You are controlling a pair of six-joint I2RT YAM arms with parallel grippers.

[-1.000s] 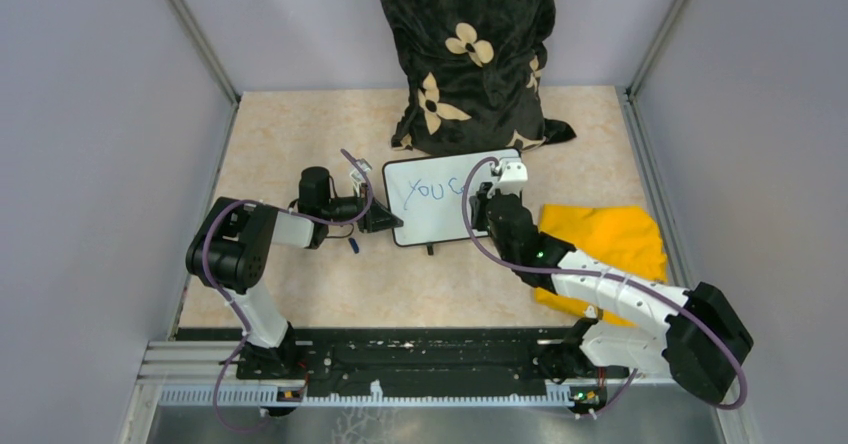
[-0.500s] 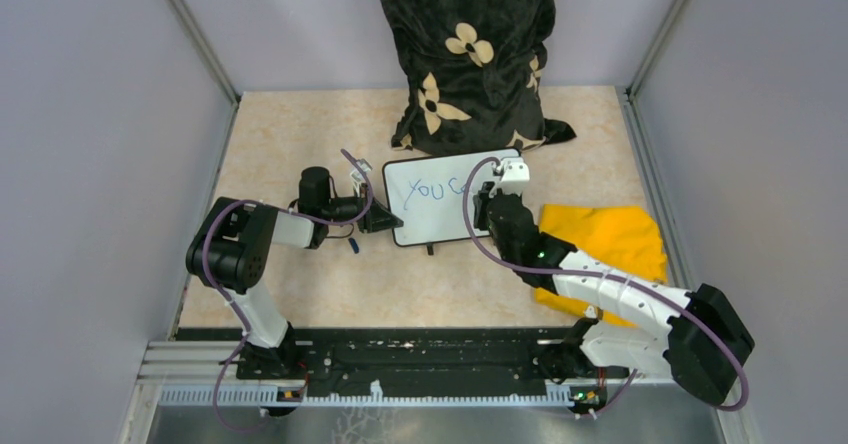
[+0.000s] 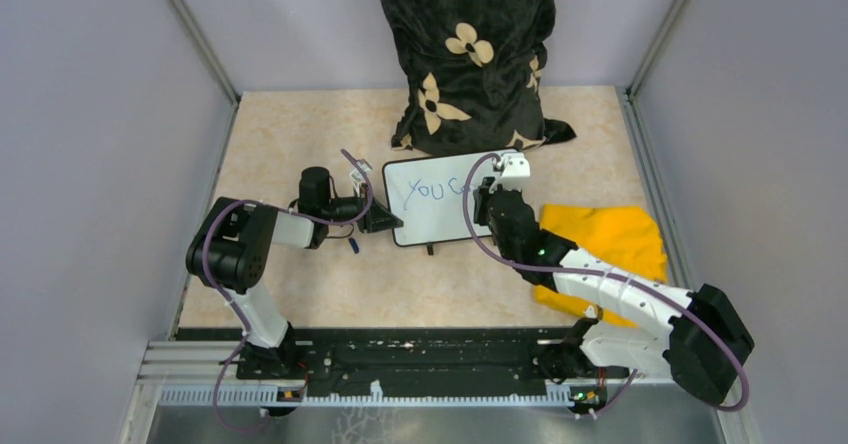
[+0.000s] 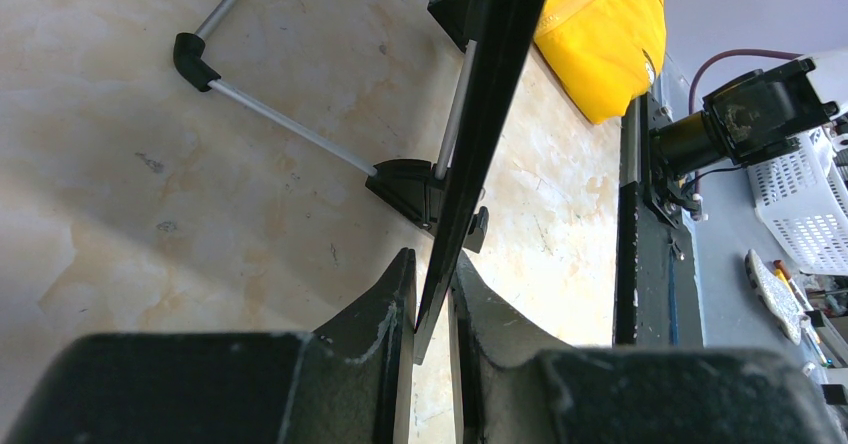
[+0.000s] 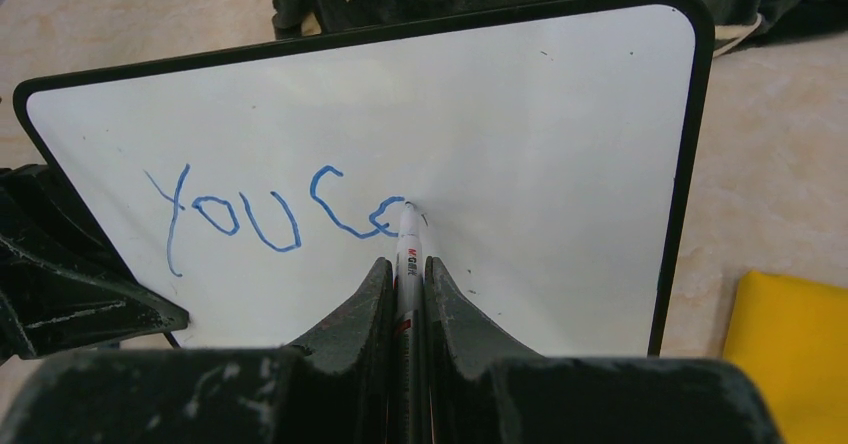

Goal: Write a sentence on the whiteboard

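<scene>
Beige stone-patterned table (image 3: 300,134) carries everything. The whiteboard (image 5: 560,164) stands near its middle, upright on its feet, in front of a dark flowered cushion (image 3: 465,54), with a yellow cloth (image 3: 610,239) just to its right.

My left gripper (image 4: 432,294) pinches the board's left edge, one finger on each face, so the board cannot tip back when I press. My right gripper (image 5: 405,274) is pressed together around a marker (image 5: 408,249). Its tip sits on the white surface at the end of the blue sentence (image 5: 270,214), which so far reads "You C" plus the start of a round letter.

I judge I am partway through that letter, probably an "a", though the stroke is too short to be sure. To do it well I should use light, even pressure, close the loop at the height of the "o" and "u", and follow the same baseline. White space lies to the right and below, so I should hold the letter size steady and save the lower half for a second line.
</scene>
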